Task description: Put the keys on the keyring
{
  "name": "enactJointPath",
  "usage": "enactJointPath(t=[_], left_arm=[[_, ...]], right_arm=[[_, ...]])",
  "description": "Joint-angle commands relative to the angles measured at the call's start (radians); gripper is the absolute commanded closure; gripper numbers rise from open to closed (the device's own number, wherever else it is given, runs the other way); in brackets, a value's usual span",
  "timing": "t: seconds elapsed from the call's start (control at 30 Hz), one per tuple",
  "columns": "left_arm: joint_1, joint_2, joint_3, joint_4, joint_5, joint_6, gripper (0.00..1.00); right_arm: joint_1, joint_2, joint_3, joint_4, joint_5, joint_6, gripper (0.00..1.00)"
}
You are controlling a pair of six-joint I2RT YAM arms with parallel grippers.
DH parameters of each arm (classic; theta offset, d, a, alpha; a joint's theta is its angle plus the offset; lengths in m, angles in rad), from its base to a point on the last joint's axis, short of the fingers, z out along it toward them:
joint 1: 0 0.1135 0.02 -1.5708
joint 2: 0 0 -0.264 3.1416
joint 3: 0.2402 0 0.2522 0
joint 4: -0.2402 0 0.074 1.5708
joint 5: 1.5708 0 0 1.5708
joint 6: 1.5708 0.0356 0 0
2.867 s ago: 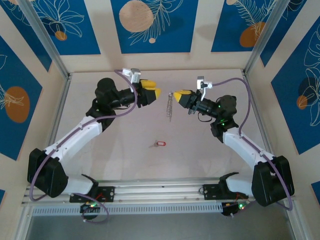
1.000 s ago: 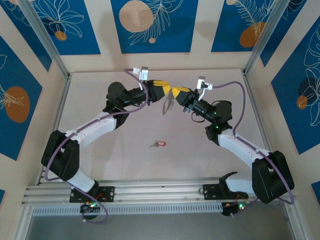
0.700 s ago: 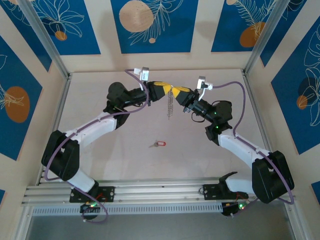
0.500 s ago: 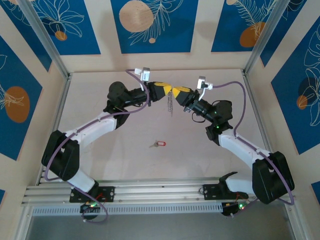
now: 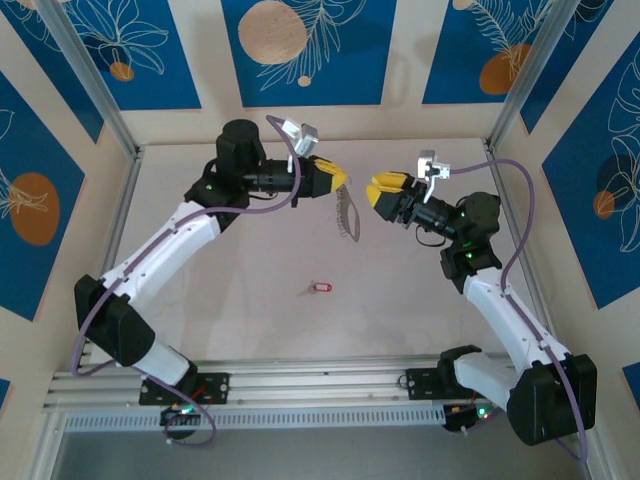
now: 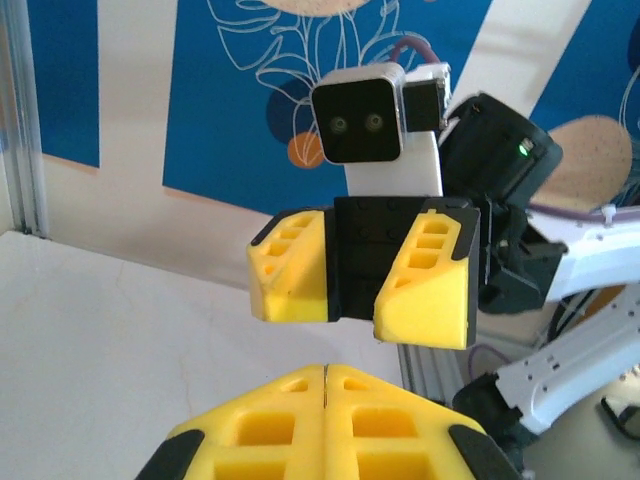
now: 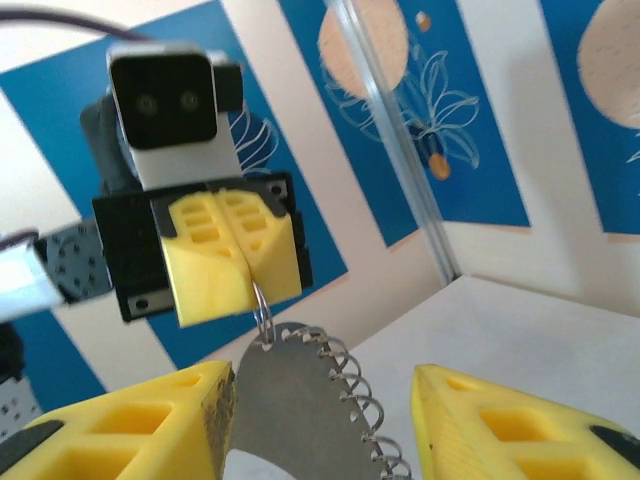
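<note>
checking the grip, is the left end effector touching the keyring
Touching. The right wrist view shows the top wire of the keyring pinched between the shut fingers of the left end effector.

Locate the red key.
In the top view, the key lies on the table, roughly central left to right. It is closer to the near edge than the keyring, which hangs from the left gripper.
</note>
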Motion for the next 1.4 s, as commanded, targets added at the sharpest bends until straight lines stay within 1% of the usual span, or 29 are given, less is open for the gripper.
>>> enactJointPath(t=[0.0,0.1,0.27,0.47,0.73,0.9,1.0,1.17,1.2,1.3,1.33,1.37], left_arm=[[-0.006,0.007,0.079,-0.24,0.05,0.167,1.0],[-0.008,0.011,0.111,-0.3,0.044,0.205,1.0],[-0.009,0.015,0.138,-0.358,0.037,0.243,1.0],[-0.011,0.015,0.137,-0.36,0.027,0.249,1.0],[-0.016,0.017,0.136,-0.356,0.026,0.252,1.0],[-0.019,0.014,0.131,-0.351,0.03,0.251,1.0],[-0.022,0.017,0.135,-0.352,0.034,0.252,1.0],[-0.027,0.012,0.129,-0.354,0.036,0.252,1.0],[-0.027,0.011,0.129,-0.35,0.038,0.249,1.0],[-0.028,0.001,0.113,-0.303,0.015,0.21,0.99],[-0.028,-0.013,0.093,-0.261,-0.006,0.18,0.93],[-0.026,-0.029,0.066,-0.214,-0.043,0.146,0.89]], right_arm=[[0.002,-0.002,0.044,-0.064,-0.119,-0.062,0.5],[0.018,0.01,0.055,-0.064,-0.132,-0.068,0.51],[0.055,0.039,0.064,-0.05,-0.117,-0.077,0.52],[0.104,0.082,0.087,-0.035,-0.088,-0.083,0.53],[0.124,0.115,0.098,-0.025,-0.064,-0.083,0.6],[0.13,0.13,0.103,-0.012,-0.052,-0.075,0.68],[0.132,0.138,0.104,-0.001,-0.041,-0.068,0.77],[0.133,0.153,0.103,0.025,-0.038,-0.051,0.98],[0.132,0.155,0.102,0.028,-0.038,-0.048,1.0],[0.133,0.151,0.09,0.038,-0.022,-0.043,1.0],[0.131,0.147,0.082,0.046,-0.007,-0.042,1.0],[0.128,0.145,0.072,0.056,0.005,-0.036,1.0]])
